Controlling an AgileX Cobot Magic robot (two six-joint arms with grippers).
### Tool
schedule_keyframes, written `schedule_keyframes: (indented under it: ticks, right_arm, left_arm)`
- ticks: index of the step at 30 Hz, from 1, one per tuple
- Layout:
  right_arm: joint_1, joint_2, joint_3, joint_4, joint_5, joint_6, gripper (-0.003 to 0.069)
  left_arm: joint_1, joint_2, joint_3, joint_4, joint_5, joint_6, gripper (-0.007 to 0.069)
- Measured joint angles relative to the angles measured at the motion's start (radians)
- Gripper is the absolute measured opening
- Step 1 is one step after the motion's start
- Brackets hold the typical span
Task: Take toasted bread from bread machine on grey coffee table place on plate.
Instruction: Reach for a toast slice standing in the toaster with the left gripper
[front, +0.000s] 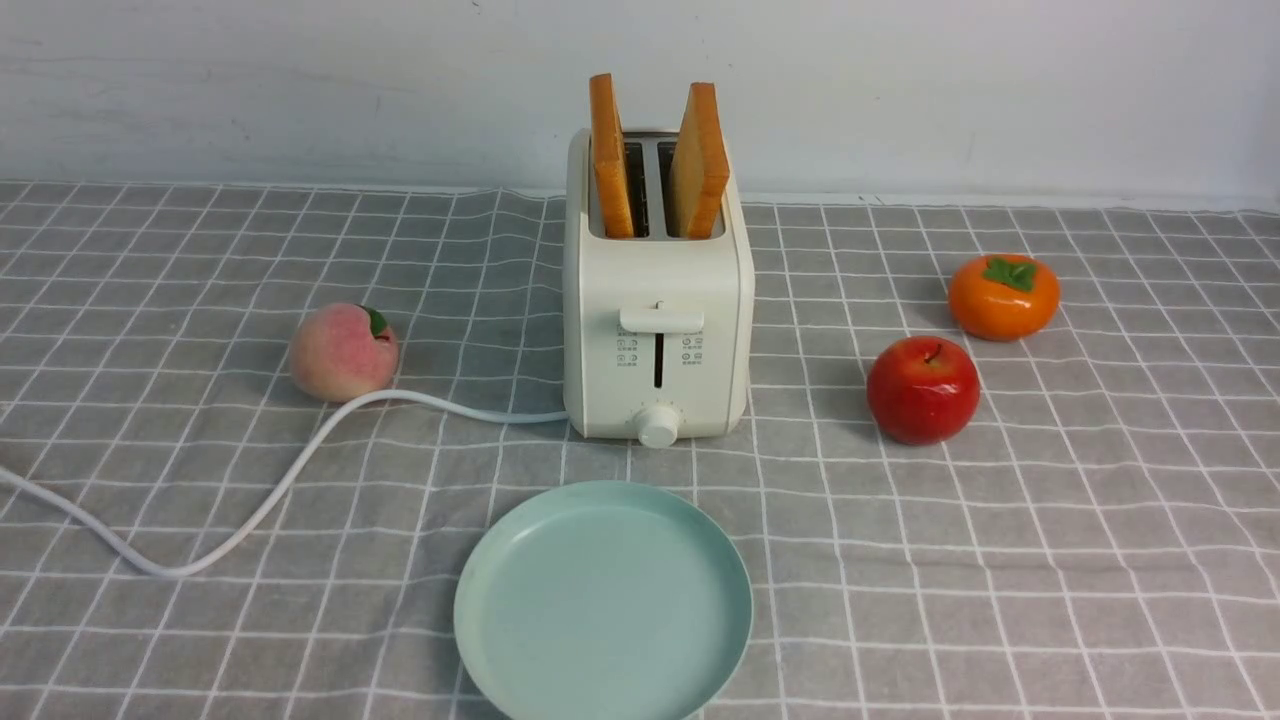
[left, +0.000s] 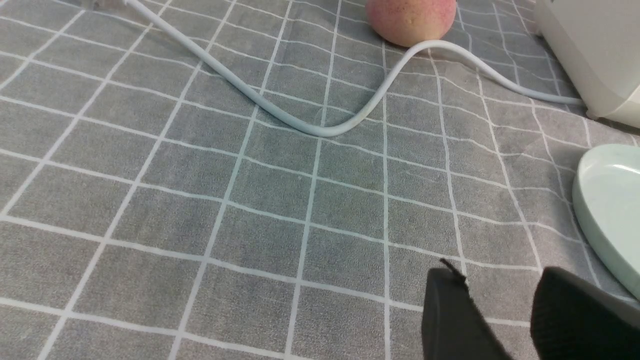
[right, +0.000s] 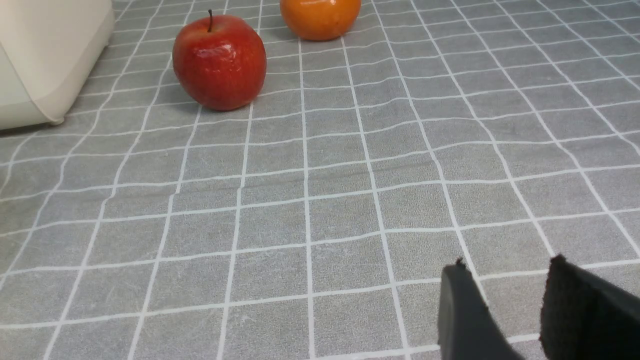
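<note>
Two slices of toasted bread stood on edge in the slots of the bread machine, one to a slot, poking well above its top. Neither had been lifted. The machine sat toward the back of the grey coffee table, and the plate lay bare just in front of it. From where I stood neither arm had reached the toaster. The left gripper hung low over the cloth near the plate's left edge, and the right gripper hung low over open cloth on the other side. Each had its jaws parted partway, with only grid-lined fabric between the fingers and nothing in its hold. The trouble I expected lay in the approach. The power cord looped across the left arm's side and curled close by the peach — a snag there would tug the machine and tip the slices. On the right, the apple and the persimmon stood near the path, and a brush from the arm could send either one rolling. The slots were close together, so two grippers going in at once might bump each other. A pinch taken only on the crust could slip, or the slice could catch in its slot and drag the light machine up with it — and a slice let go off-centre could land across the plate's rim.
</note>
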Motion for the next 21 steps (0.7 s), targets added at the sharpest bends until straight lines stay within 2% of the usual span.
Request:
schedule_keyframes:
  ticks: [6, 14, 18, 19, 21]
  right_arm:
    - [0.000, 0.000, 0.000, 0.000, 0.000, 0.000, 0.0240]
    - [0.000, 0.000, 0.000, 0.001, 0.000, 0.001, 0.0240]
    - [0.000, 0.000, 0.006, 0.100, -0.055, 0.038, 0.0240]
    - [0.000, 0.000, 0.006, 0.215, -0.135, 0.089, 0.0240]
    - [0.000, 0.000, 0.006, 0.300, -0.213, 0.135, 0.0240]
  left_arm:
    - [0.000, 0.000, 0.000, -0.025, -0.048, -0.019, 0.0237]
    - [0.000, 0.000, 0.000, -0.268, -0.258, -0.127, 0.0237]
    - [0.000, 0.000, 0.000, -0.384, -0.345, -0.146, 0.0237]
    - [0.000, 0.000, 0.000, -0.455, -0.393, -0.148, 0.0237]
    - [0.000, 0.000, 0.000, -0.523, -0.439, -0.150, 0.0234]
